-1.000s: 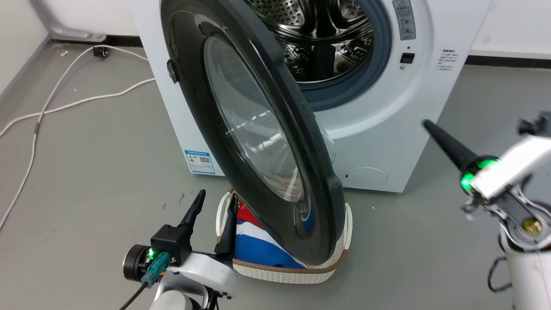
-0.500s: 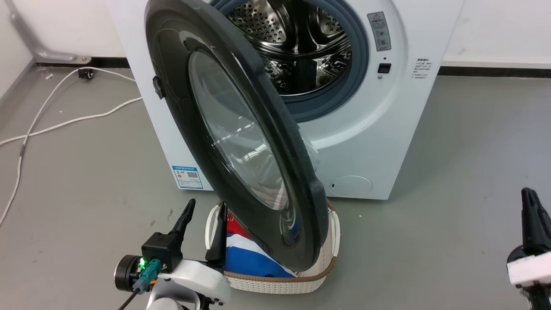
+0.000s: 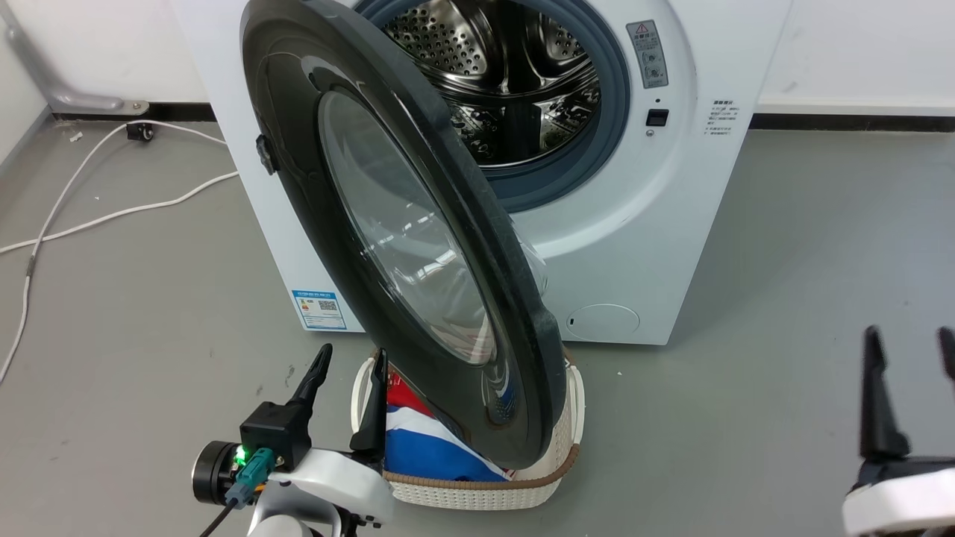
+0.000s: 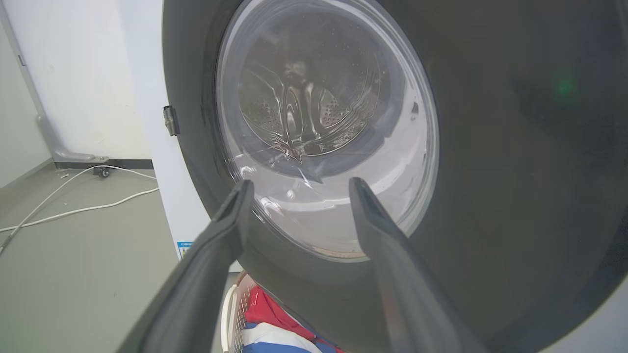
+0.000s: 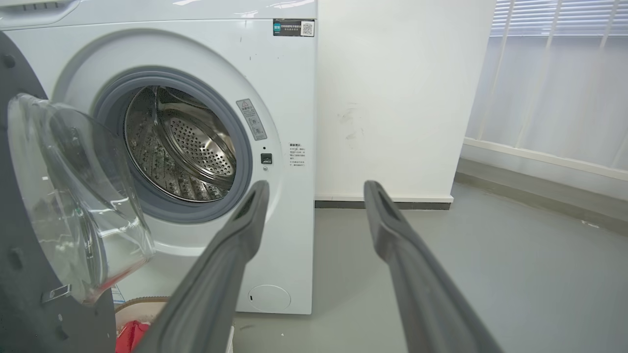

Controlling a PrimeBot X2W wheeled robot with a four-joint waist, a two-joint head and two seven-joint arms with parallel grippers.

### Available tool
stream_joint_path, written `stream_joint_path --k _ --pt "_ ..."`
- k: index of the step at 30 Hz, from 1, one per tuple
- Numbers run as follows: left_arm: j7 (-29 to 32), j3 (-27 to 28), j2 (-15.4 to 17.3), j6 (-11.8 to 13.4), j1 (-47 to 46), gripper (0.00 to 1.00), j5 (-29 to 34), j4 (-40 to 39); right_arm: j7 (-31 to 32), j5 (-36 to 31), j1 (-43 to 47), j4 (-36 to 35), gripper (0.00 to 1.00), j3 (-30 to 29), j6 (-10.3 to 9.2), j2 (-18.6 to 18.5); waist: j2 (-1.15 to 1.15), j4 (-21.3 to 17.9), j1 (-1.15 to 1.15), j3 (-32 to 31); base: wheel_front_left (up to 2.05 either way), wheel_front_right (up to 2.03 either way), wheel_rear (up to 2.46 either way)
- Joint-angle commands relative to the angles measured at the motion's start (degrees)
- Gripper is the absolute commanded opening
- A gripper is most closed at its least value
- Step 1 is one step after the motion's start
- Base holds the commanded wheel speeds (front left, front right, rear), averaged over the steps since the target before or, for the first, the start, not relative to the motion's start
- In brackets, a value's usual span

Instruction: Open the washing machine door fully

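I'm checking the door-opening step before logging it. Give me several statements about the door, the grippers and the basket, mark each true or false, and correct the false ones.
1. The washing machine door is swung out, leaving the drum exposed. True.
2. The left gripper is clamped on the door's rim. False: it is open and holds nothing.
3. The right gripper is open. True.
4. The laundry basket stands to the right of the washing machine. False: it sits in front of it, below the door's lower edge.
5. The basket holds red, white and blue cloth. True.
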Motion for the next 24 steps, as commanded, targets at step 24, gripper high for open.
stream_joint_path --k 24 --pt "-0.1 0.7 0.0 -0.1 -0.3 1.00 0.7 1.2 -5.2 -1.8 2.4 10.0 1.00 6.8 -0.01 0.6 0.00 0.3 0.00 -0.8 0.00 0.00 0.00"
